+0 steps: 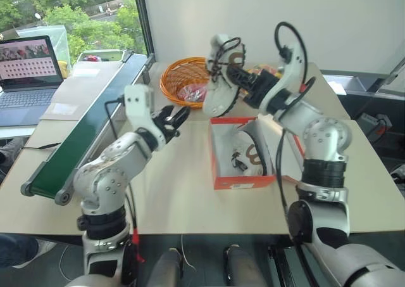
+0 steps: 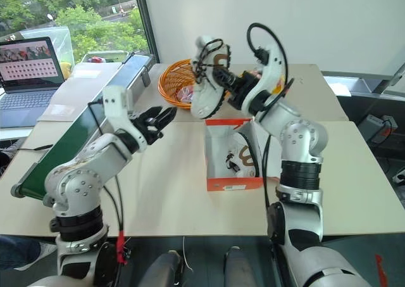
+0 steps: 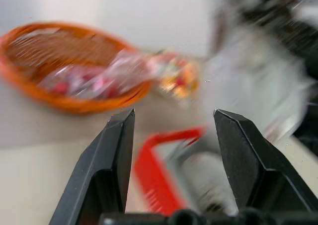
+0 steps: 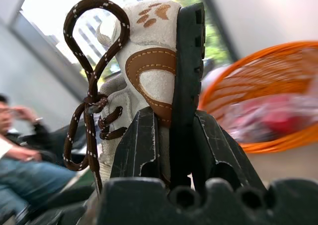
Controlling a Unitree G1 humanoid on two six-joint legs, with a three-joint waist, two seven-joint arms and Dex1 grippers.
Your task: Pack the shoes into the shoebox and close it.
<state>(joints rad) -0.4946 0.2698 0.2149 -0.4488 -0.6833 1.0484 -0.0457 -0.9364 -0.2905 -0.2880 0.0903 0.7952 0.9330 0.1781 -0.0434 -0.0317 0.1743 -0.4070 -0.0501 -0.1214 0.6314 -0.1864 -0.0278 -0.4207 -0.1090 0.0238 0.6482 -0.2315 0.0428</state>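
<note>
Two white sneakers: one held up in the air [image 1: 221, 84], one lying inside the shoebox [image 1: 248, 153]; one orange-red shoebox [image 1: 243, 182]; one orange wicker basket [image 1: 183, 78]; one laptop [image 1: 28, 78]; one green conveyor belt [image 1: 76, 135]; two grippers, left [image 1: 174, 119] and right [image 1: 243, 78].

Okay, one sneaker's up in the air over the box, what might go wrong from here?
1. The right gripper pinches the raised sneaker only by its sole edge, so it may twist or slip out.
2. Its loose laces dangle and might snag on the shoebox rim.
3. One sneaker already lies inside, so the second may land on top and stop the lid closing.
</note>
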